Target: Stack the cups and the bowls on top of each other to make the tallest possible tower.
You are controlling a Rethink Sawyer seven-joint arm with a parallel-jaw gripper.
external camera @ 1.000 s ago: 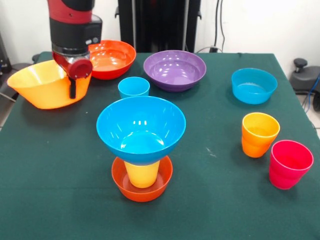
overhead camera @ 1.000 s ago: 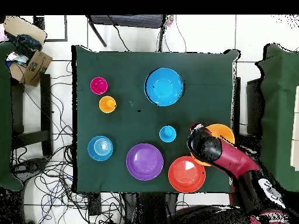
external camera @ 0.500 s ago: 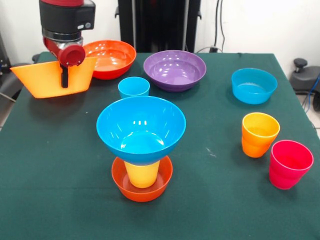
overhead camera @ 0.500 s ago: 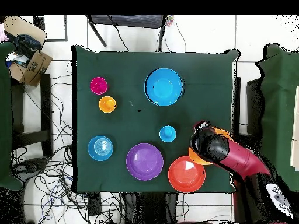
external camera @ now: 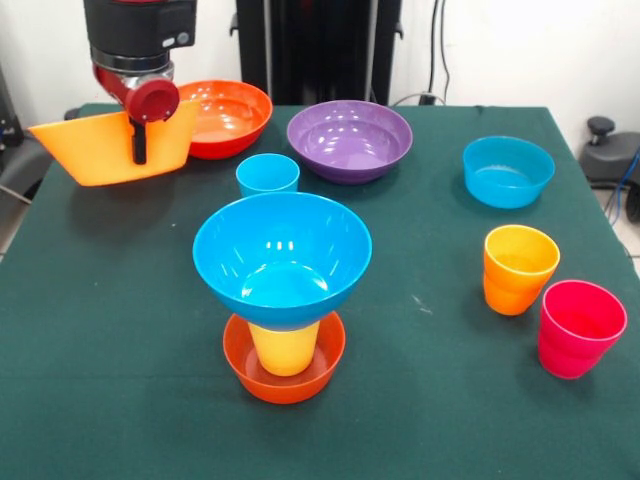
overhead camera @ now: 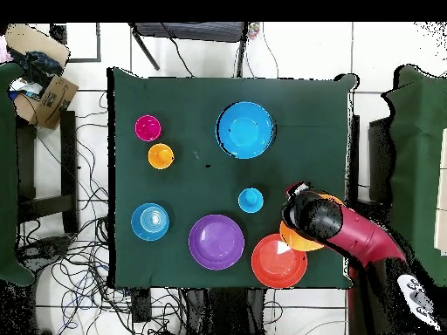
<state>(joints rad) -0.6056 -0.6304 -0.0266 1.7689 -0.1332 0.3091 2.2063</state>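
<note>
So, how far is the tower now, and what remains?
Done: small red-orange bowl, yellow cup in it, large blue bowl on top. In hand: the hand holds the light orange bowl lifted off the table. Left: purple bowl, teal bowl, other red-orange bowl, three cups.

One camera sits low and close at one side of the green counter [external camera: 120, 330] and looks across it, a bit downward, so the nearest bowls look big. The other camera hangs high above and looks straight down, so the whole counter [overhead camera: 192, 113] looks small, with floor and cables around it. Both see the same counter top, but the top view is turned half round against the side view.
</note>
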